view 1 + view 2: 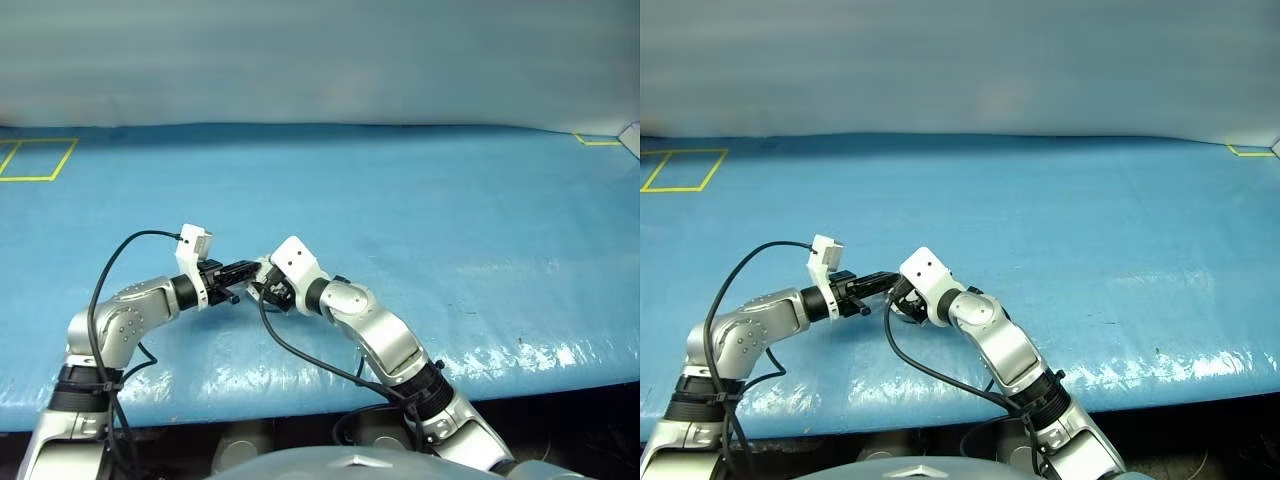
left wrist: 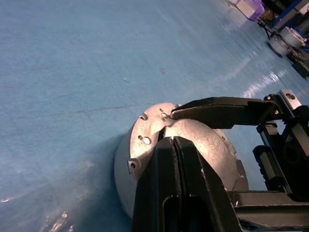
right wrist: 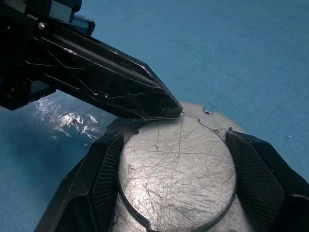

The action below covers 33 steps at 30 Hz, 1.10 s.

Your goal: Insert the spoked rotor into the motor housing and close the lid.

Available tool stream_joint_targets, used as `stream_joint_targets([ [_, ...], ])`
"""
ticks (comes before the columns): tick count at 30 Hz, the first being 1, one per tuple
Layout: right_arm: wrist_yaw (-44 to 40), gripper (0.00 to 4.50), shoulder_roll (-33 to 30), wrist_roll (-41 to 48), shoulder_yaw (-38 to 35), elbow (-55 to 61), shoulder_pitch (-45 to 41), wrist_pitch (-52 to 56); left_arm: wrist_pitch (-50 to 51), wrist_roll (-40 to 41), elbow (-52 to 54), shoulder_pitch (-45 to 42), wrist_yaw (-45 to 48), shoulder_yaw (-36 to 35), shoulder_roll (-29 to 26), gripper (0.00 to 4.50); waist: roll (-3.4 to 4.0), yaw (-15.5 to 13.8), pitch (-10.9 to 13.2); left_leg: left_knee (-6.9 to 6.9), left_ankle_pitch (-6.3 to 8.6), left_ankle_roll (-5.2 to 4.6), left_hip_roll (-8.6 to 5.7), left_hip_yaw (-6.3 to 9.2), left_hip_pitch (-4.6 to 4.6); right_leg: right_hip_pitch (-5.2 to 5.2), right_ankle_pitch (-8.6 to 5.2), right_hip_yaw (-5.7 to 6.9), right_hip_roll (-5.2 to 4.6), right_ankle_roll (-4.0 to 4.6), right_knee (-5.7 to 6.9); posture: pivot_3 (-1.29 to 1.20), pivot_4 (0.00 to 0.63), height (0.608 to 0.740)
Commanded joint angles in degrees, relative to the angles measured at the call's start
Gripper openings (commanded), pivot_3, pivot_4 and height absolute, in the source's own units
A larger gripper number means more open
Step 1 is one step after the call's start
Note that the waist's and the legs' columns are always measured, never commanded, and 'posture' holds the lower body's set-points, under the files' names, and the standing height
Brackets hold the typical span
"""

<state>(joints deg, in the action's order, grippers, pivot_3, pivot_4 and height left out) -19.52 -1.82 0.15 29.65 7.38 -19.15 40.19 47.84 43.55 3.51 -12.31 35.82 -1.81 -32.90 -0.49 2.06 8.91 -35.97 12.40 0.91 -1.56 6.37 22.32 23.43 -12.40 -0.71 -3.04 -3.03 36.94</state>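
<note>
The motor housing (image 2: 124, 169), a round grey metal puck, sits low over the blue table between the pads of my right gripper (image 3: 174, 140), which is shut on its sides. The lid (image 3: 178, 174) lies closed on it, its scratched plain grey face with the raised centre turned towards the right wrist camera. My left gripper (image 2: 169, 140) is shut, and its joined tips rest on the lid near the rim. From the head, both grippers meet near the table's front, left gripper (image 1: 250, 268) beside right gripper (image 1: 272, 290). The spoked rotor is hidden.
A blue sheet (image 1: 420, 220) covers the whole table. Yellow tape marks a rectangle at the far left (image 1: 35, 160) and a corner at the far right (image 1: 600, 141). The table's front edge (image 1: 300, 405) runs just below my arms. Black cables loop by both wrists.
</note>
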Motion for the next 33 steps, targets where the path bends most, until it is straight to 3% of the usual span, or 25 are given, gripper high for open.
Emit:
stream_joint_targets([
  [1,1.67,3.05,-0.6,-1.34,-1.46,-1.48,0.78,1.21,-0.88,-3.28,-2.26,-0.69,0.86,0.87,0.59,0.0,0.0,0.0,0.0,0.0,0.0,0.0,0.0,0.0,-0.01,0.01,0.0,-0.01,-0.01,0.0,0.0,0.0,0.15,0.74],
  [8,1.69,3.05,-0.7,-1.37,-1.53,-1.38,0.79,1.32,-1.16,-4.75,-1.96,-0.48,-0.69,-2.08,2.61,0.0,-0.01,-0.01,0.0,-0.01,0.0,0.0,0.03,0.02,-0.01,0.01,0.01,-0.01,-0.12,-0.02,-0.02,0.0,0.15,0.74],
  [23,-0.22,3.05,-1.27,0.52,-2.2,-0.86,1.94,2.25,0.84,-5.09,1.59,2.06,5.41,1.72,2.45,0.0,-0.01,-0.02,-0.01,0.03,0.0,-0.01,0.04,0.03,0.0,0.02,0.0,0.0,-0.21,-0.02,-0.06,0.0,0.15,0.74],
  [27,-0.97,4.38,-2.22,1.32,-3.3,-0.42,3.34,1.52,0.5,-6.34,1.54,2.29,6.1,2.58,2.3,0.0,-0.02,-0.35,-0.04,0.08,0.03,-0.06,-0.01,0.01,0.01,0.01,-0.01,0.01,-0.33,-0.04,-0.14,0.0,0.15,0.74],
  [33,-3.38,4.45,-4.11,6.07,-7.88,6.94,8.23,4.28,0.24,-7.41,1.31,2.91,6.4,2.17,2.48,0.0,-0.05,-0.97,-0.06,0.09,0.06,-0.1,-0.04,0.06,0.1,0.02,-0.05,0.05,-0.37,-0.09,-0.21,0.0,0.15,0.74],
])
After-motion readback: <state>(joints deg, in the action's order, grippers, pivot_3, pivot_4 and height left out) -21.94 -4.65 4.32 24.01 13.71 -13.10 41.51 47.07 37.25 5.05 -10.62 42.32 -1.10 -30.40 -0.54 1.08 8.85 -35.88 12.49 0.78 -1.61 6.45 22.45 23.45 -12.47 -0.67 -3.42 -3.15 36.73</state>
